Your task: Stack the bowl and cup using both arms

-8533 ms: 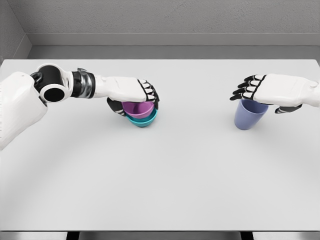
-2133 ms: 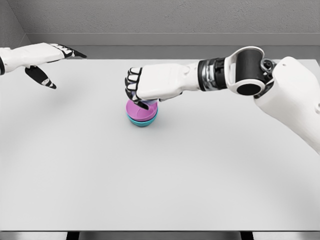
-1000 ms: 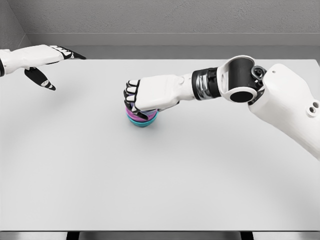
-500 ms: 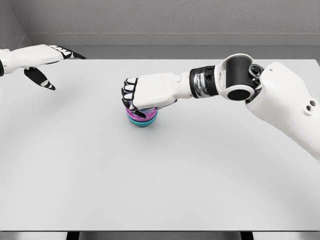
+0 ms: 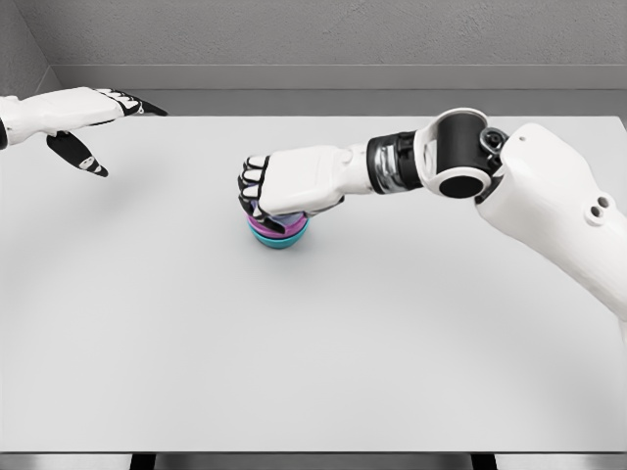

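Your right robot hand [image 5: 284, 186] sits directly on top of the stack, fingers [image 5: 257, 188] curled down around the blue cup [image 5: 277, 220], of which only a sliver shows beneath the palm. That cup rests inside the pink bowl [image 5: 266, 228], which nests in the teal bowl [image 5: 282, 239]. The stack stands on the smooth, matte white counter [image 5: 323, 343], left of its middle and toward the far edge. Your left robot hand [image 5: 83, 116] hovers at the far left corner, fingers extended, holding nothing.

Stacked bowls [image 5: 279, 232] left of centre on counter [image 5: 313, 343]; right hand [image 5: 284, 186] directly on top; left hand [image 5: 83, 117] far left, above counter's back edge.
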